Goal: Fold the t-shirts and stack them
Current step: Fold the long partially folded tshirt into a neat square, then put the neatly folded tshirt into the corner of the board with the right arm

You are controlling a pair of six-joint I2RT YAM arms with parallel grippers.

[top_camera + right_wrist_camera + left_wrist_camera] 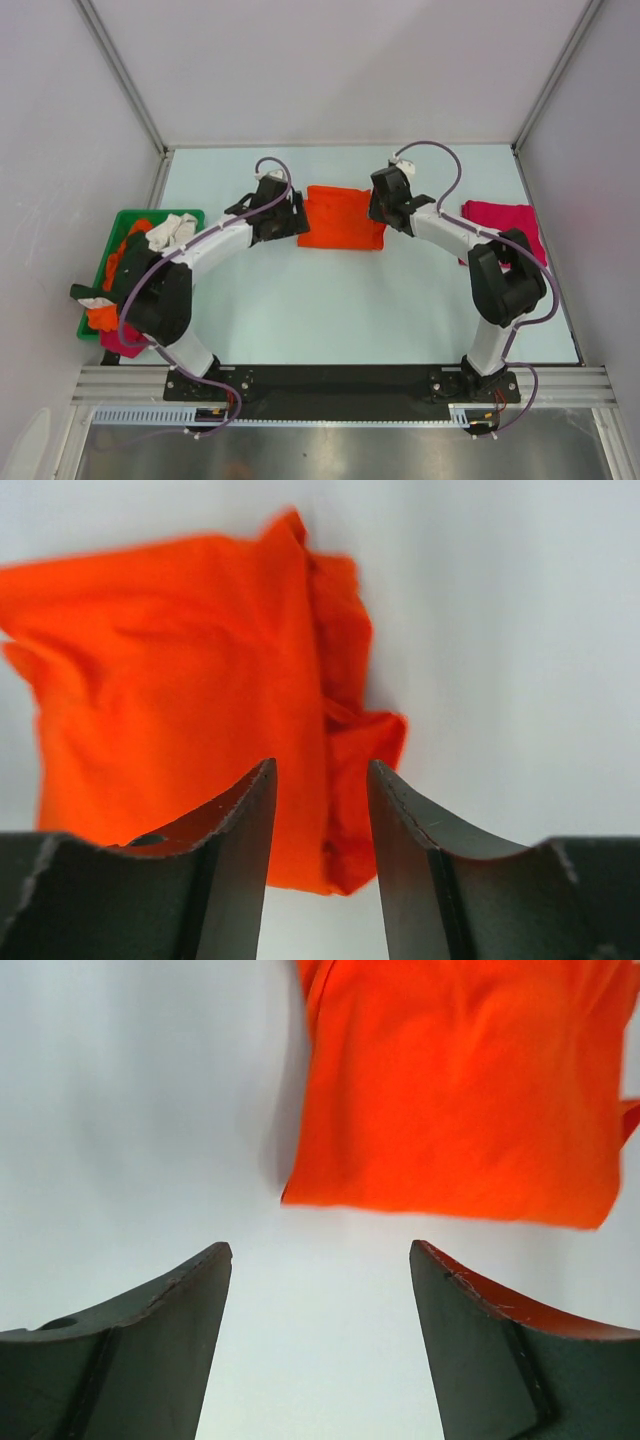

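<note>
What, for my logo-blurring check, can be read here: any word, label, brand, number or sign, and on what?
No readable text in any view.
The folded bright orange cloth t-shirt is plain: no print or tag showing.
The magenta-red cloth t-shirt shows none.
The green plastic bin shows no label; anything on the clothes in it is too small to tell.

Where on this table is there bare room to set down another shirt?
Widest bare patch: the near middle of the table, between the left arm and right arm, in front of the folded bright orange t-shirt. Another strip behind that shirt, along the back wall. Crowded: green plastic bin at left, magenta-red t-shirt at right.
</note>
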